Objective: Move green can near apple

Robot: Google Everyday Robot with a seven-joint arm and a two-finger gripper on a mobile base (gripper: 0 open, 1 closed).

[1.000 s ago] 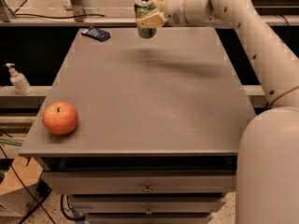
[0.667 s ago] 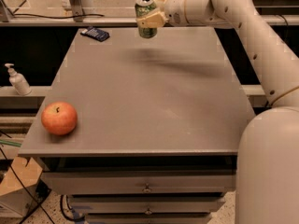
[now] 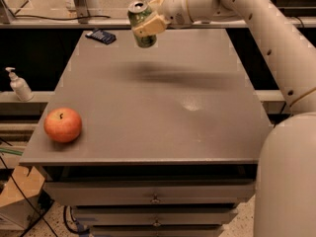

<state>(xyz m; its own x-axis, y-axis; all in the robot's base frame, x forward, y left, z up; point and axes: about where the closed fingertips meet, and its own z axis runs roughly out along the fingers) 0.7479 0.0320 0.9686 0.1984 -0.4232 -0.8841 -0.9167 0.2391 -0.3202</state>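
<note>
Your grey desk [image 3: 163, 127] fills the view, with the white arm [image 3: 256, 19] reaching in from the right. The apple [image 3: 62, 125] sits at the desk's front-left corner. Your pincer [image 3: 144, 26] hangs above the far edge, clamped round the green can [image 3: 139, 10], which is tilted, off the surface and well apart from the apple.

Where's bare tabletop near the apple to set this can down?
The claw holds the can above the far edge. The table is bare right of and behind the apple, through to the right edge. Only the far-left corner is taken, by a blue item.
</note>
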